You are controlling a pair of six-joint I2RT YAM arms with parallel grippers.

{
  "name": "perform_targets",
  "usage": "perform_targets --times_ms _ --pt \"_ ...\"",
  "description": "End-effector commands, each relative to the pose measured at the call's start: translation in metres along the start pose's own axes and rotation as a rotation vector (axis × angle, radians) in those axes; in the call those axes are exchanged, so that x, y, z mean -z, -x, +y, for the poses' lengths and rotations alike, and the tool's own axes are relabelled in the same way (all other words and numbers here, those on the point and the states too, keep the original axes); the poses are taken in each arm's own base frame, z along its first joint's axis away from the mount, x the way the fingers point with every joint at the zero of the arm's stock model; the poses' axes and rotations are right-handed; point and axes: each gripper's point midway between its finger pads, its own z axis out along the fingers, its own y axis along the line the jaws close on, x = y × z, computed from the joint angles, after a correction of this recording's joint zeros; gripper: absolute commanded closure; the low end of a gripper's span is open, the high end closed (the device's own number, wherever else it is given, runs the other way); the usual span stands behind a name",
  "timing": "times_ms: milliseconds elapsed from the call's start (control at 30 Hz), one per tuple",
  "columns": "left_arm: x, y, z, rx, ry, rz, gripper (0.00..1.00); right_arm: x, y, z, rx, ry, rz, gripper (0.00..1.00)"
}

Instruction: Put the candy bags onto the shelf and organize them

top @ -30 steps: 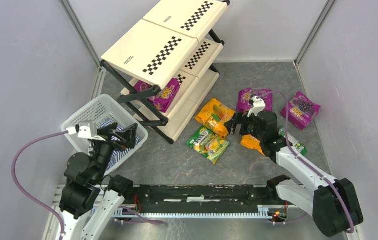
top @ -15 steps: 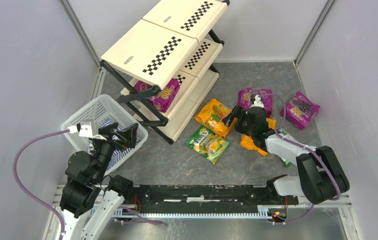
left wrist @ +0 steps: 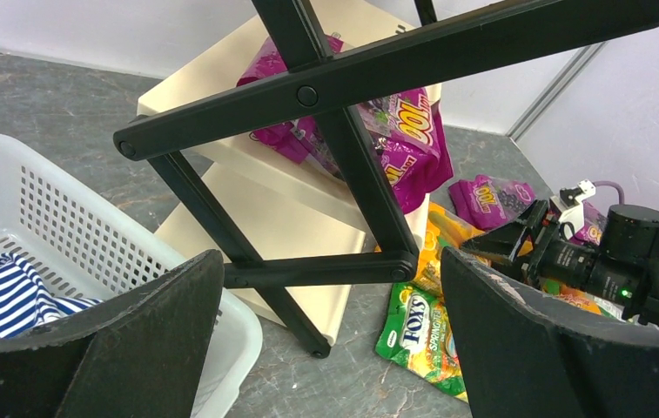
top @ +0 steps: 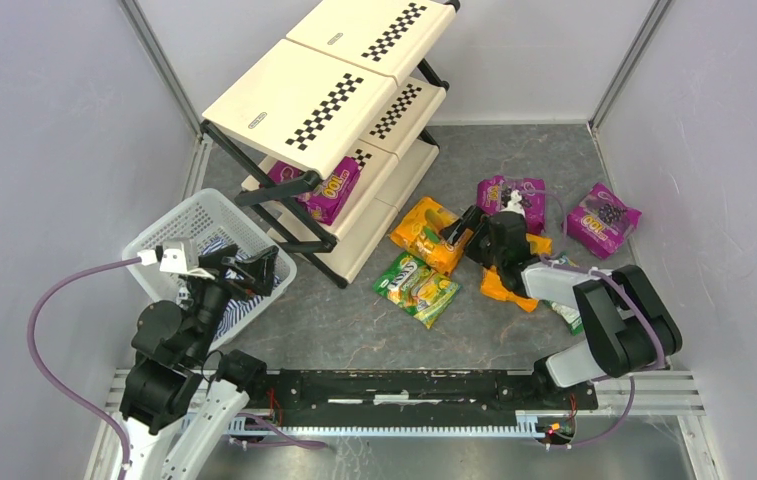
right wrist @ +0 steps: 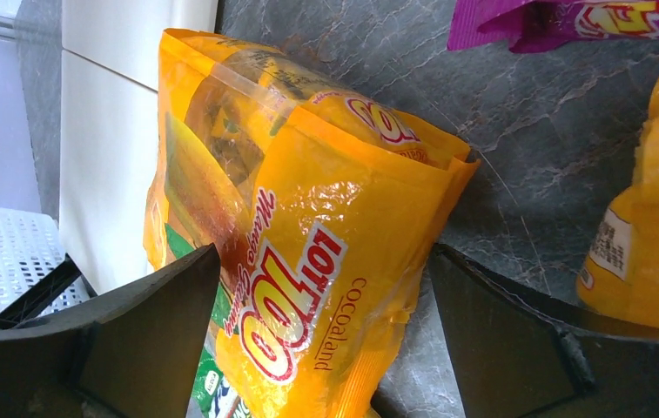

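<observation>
Wide-spread right end effector straddles orange candy bag, seemingly without contact.

I see the shelf in cream panels, each crossed by a black-and-white checkered strip, on a black frame. The shelved candy bag is purple with yellow lettering. On my grey, marble-veined worktop, the orange-yellow candy bag carries red lettering edged in white, and the green candy bag has a yellow fruit print. The back-edge candy bag and right-edge candy bag are purple with dark grapes. The mesh basket is white, its cloth blue-and-white striped.
</observation>
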Motion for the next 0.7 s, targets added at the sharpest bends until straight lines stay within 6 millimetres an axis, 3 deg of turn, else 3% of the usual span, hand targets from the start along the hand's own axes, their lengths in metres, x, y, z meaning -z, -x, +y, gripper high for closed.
perform_targets --times_ms 0,300,400,667 --pt "-0.004 0.001 -0.004 -0.039 -0.024 0.003 0.00 -0.005 -0.007 0.001 -0.030 0.009 0.035 0.03" --pt "-0.004 0.003 -0.001 -0.040 -0.010 -0.007 0.00 0.005 -0.016 0.016 -0.048 0.145 0.043 0.37" --pt "-0.005 0.002 -0.002 -0.042 -0.012 -0.001 0.00 0.010 -0.014 0.020 -0.069 0.179 0.033 0.56" --pt "-0.007 0.001 -0.002 -0.045 -0.011 0.004 0.00 0.023 -0.011 0.025 -0.097 0.226 0.050 0.74"
